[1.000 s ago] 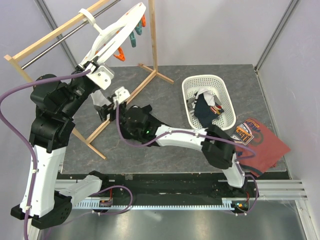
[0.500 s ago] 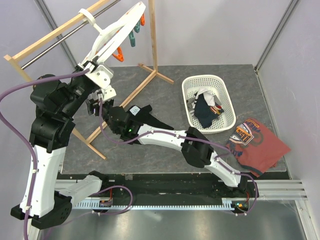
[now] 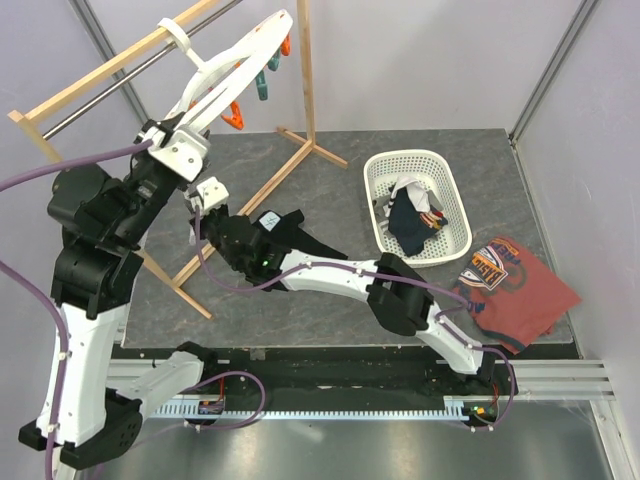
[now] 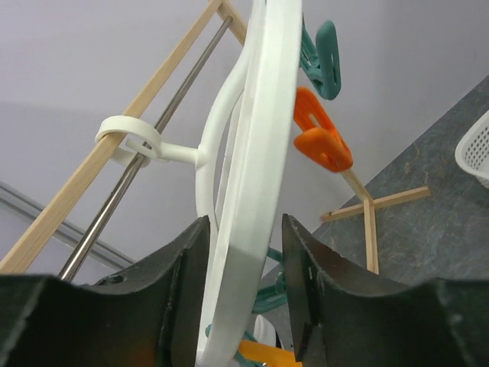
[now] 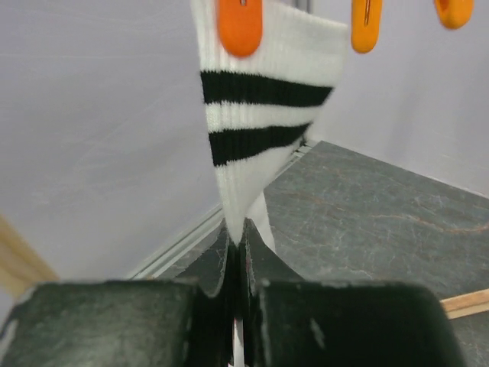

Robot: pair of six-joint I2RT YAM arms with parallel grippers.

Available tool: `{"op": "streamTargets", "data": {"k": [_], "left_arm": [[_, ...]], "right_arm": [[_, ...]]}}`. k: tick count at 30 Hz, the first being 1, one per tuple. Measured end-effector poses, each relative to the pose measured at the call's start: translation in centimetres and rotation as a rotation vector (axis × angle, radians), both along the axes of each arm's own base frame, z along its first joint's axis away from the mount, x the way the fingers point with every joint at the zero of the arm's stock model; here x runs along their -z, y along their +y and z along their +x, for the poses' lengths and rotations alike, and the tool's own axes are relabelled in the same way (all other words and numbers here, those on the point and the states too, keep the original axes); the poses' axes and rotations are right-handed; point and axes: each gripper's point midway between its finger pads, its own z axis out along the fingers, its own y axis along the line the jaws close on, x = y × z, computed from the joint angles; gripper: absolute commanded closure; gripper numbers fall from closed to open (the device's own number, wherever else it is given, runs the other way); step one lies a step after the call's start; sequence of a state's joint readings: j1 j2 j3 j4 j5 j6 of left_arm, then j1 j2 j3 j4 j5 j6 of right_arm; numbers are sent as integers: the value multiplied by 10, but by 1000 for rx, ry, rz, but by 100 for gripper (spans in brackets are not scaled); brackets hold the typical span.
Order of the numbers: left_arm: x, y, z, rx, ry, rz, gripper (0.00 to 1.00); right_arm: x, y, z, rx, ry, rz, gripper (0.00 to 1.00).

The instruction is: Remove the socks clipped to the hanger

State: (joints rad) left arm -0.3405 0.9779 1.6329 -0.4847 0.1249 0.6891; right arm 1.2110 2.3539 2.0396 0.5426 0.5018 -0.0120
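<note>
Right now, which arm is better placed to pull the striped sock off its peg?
Right: the right gripper is shut on the sock below the orange peg; the left gripper only straddles the hanger.

Left arm (image 3: 90,260) rears up tall from its base at the near-left corner, elbow cocked out to the left, wrist tipped up and away. Its jaws stand parted, one dark finger (image 4: 179,283) on either side of the hanger (image 4: 260,153) ring, with a sliver of gap on each side. Right arm (image 3: 340,275) stretches long and low over the desk (image 3: 330,190) from the near right, reaching far across to the left, its wrist raised just below the left one. Its jaws are pressed tight together, pinching the striped sock (image 5: 256,115) just below its stripes.
</note>
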Motion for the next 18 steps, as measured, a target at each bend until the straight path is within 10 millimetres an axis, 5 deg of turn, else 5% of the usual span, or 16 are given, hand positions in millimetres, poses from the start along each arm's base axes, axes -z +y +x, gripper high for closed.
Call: {"op": "streamTargets", "data": {"k": [4,11,18], "left_arm": [[-9,4,-20,15,-13,-88,30],[-27,18,-52,16,-28,-276,28],[-32,47,-67,-96,-28,-435,31]], "right_arm": [[-27,-5,-20,-101,-22,31,100],[-91,-14,-56,-232,-78,123,100],[-95,-35,-78,-298,-68,117,100]]}}
